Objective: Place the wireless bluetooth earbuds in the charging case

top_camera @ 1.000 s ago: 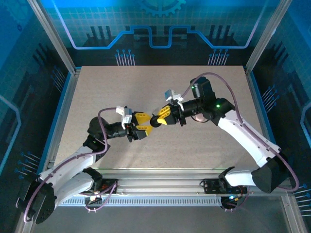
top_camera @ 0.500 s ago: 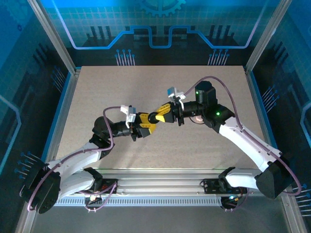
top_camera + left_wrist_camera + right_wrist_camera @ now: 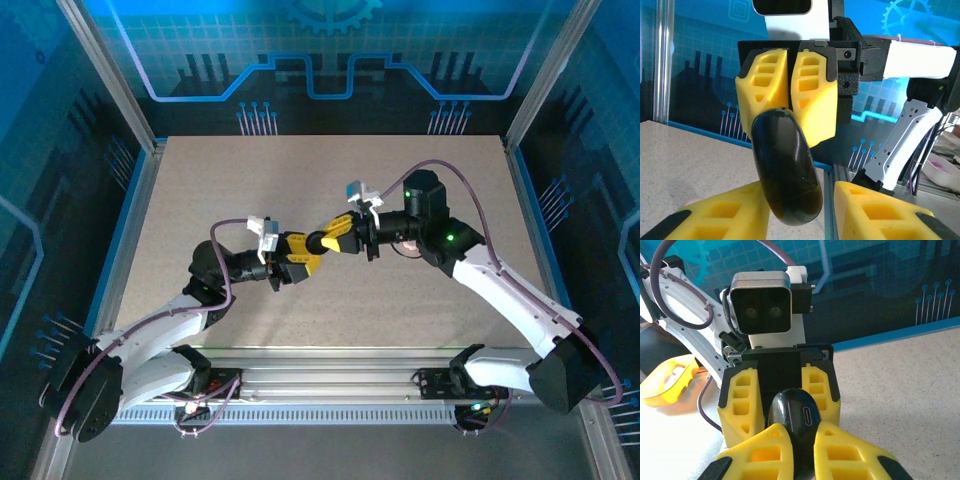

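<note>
The black oval charging case (image 3: 319, 243) hangs in mid-air above the table's middle, closed, with its port (image 3: 809, 415) facing the right wrist camera. My right gripper (image 3: 327, 241) is shut on one end of it (image 3: 795, 412). My left gripper (image 3: 305, 253) faces the right one. Its fingers (image 3: 740, 400) flank the case's other end (image 3: 787, 170). One pad (image 3: 735, 210) touches the case and a narrow gap shows beside the other pad (image 3: 865, 210). The wireless bluetooth earbuds are out of view.
A pale pink round thing (image 3: 405, 245) lies on the speckled table (image 3: 300, 180) just behind the right forearm; it appears again (image 3: 942, 167) at the lower left of the left wrist view. Metal frame posts (image 3: 105, 85) and blue walls ring the table.
My left gripper has moved slightly toward the right gripper, and its jaws have narrowed around the case. The right gripper has shifted slightly while holding the case.
</note>
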Robot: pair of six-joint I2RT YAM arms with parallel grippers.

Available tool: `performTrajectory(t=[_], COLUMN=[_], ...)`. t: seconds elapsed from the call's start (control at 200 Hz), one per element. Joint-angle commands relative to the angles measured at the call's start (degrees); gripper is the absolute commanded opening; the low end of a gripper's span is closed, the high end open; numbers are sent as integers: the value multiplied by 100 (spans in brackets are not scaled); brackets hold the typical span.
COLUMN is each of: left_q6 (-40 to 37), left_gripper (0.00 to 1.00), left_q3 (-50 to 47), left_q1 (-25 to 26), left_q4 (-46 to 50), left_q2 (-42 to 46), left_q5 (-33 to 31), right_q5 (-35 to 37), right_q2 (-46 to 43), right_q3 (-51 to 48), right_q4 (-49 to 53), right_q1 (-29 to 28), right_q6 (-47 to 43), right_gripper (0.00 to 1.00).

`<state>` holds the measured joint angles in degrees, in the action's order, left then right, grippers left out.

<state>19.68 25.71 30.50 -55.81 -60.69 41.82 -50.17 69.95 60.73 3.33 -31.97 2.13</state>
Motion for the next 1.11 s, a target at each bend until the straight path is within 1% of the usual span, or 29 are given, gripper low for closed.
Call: performTrajectory(t=[0.0, 0.14, 0.26, 0.305, 0.335, 0.375, 0.45, 0.5, 0.58, 0.635, 0.685, 0.75, 0.805, 0.875, 0.935, 1.101], left_q6=[122, 51, -71, -133, -211, -334, -674, -980, -1668, -2242, -2690, -3287, -3696, -4083, -4331, -4701], left_gripper=[32, 20, 15, 14, 13, 13, 12, 12, 12, 12, 11, 11, 11, 10, 10, 11], left_q3=[171, 178, 199, 229, 256, 295, 389, 482, 733, 997, 1258, 1576, 1788, 1999, 2115, 2280], left_q1=[35, 28, 34, 34, 35, 34, 35, 33, 35, 43, 43, 52, 82, 104, 116, 149], left_q4=[-197, -76, 222, 454, 638, 904, 1636, 2238, 3518, 4554, 5406, 6378, 6996, 7556, 7851, 8261], left_q2=[100, 136, 240, 293, 347, 423, 610, 745, 948, 1030, 1034, 978, 913, 849, 815, 791], left_q5=[46, -9, -92, -126, -131, -131, -163, -188, -320, -369, -543, -660, -850, -966, -1026, -1011], right_q5=[99, 84, 119, 159, 201, 276, 442, 596, 875, 1186, 1489, 1996, 2444, 3044, 3338, 3285], right_q2=[-87, -92, -96, -105, -120, -147, -203, -229, -258, -241, -190, -100, -7, 141, 279, 658], right_q3=[-47, -43, -18, 3, 16, 67, 239, 436, 847, 1194, 1472, 1808, 1993, 2115, 2186, 2376], right_q4=[-70, -28, 170, 300, 420, 607, 1126, 1593, 2501, 3147, 3675, 4232, 4605, 4904, 5046, 4970], right_q1=[-41, -46, -39, -47, -44, -39, -24, -12, -2, -30, -84, -249, -456, -823, -1084, -1390], right_q6=[-78, -94, -231, -325, -416, -567, -1004, -1384, -2153, -2687, -3124, -3605, -4037, -4496, -4768, -4887], right_gripper=[8, 9, 11, 17, 25, 32, 42, 46, 50, 52, 54, 57, 58, 60, 61, 61])
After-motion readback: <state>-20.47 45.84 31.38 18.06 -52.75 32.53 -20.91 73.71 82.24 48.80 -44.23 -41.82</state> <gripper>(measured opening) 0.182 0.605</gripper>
